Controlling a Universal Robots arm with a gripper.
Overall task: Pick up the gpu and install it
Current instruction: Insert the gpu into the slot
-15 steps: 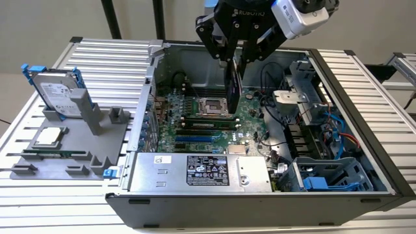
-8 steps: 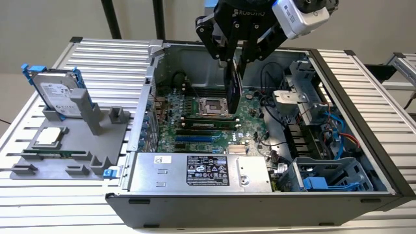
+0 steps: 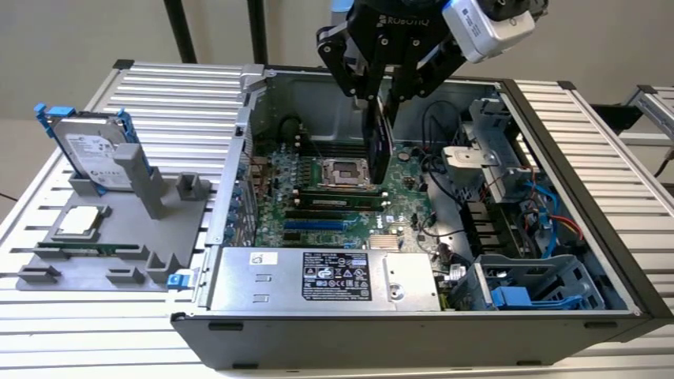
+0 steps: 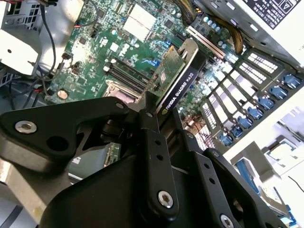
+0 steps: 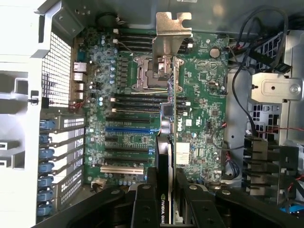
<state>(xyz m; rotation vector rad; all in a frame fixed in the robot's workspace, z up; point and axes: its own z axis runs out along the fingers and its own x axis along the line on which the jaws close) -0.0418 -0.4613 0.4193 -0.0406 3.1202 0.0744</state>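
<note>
The ribbed table (image 3: 179, 95) carries everything. On it, directly under my gripper (image 3: 380, 96), lies the open computer case (image 3: 400, 341) with its side off. The green motherboard (image 3: 305, 189) covers the case floor below the tool, and in both wrist views I look straight down the fingers onto it (image 5: 204, 109) (image 4: 95, 52). Nearer the exterior camera than the tool, the silver power supply (image 3: 316, 276) sits along the case wall. Well off to the exterior view's left of the gripper stands a grey fixture (image 3: 116, 237), outside the case, with a hard drive (image 3: 90, 154) propped upright in it.

The gripper (image 5: 165, 187) (image 4: 159, 111) is clenched on the gpu (image 3: 377, 134), one finger on each flat face. The card hangs on edge under the fingers, inside the case and above the board (its silver bracket is the end farther from the exterior camera). In the first wrist view the gpu (image 5: 165, 152) runs away from the fingers, and its bracket overlaps the CPU socket (image 5: 154, 73). The expansion slots (image 5: 127, 128) lie to one side of the card. I cannot tell whether its lower edge touches the board.
</note>
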